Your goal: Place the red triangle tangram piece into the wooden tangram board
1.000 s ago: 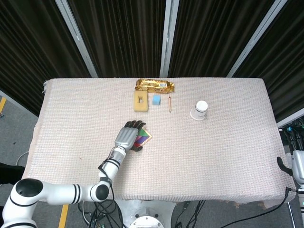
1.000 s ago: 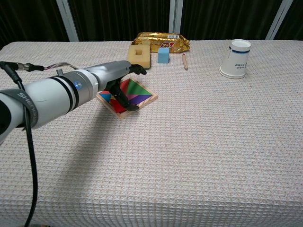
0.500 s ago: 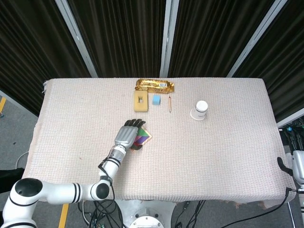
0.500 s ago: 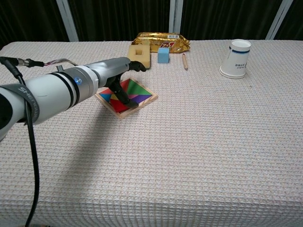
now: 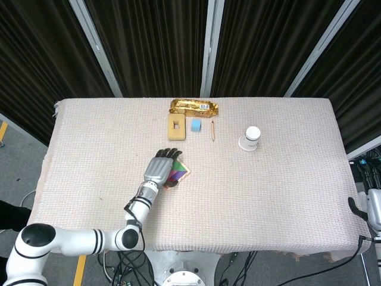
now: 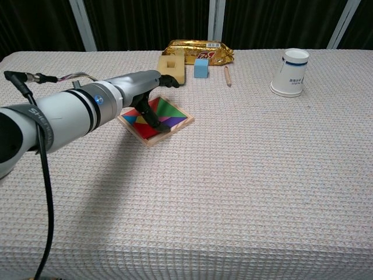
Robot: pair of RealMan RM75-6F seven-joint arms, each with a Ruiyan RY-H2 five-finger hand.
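Observation:
The wooden tangram board (image 6: 152, 140) lies left of the table's middle, filled with coloured pieces. A red triangle (image 6: 154, 104) sits in its far corner beside a green piece (image 6: 170, 109), and more red shows near the front. My left hand (image 6: 141, 92) reaches over the board's left half, its dark fingertips (image 6: 157, 123) pointing down onto the pieces, and I see nothing held in it. From the head view the left hand (image 5: 159, 168) hides most of the board (image 5: 183, 173). The right hand shows partly at the right edge of the head view.
At the back stand a gold snack packet (image 6: 201, 51), a tan foam block (image 6: 171, 65), a small blue cube (image 6: 201, 67) and a pencil (image 6: 227, 76). An upturned paper cup (image 6: 289, 73) is at the back right. A white part of the right arm (image 5: 374, 205) sits beyond the right edge.
The left hand has barely moved and still covers about the same part of the board. The board itself has not moved.

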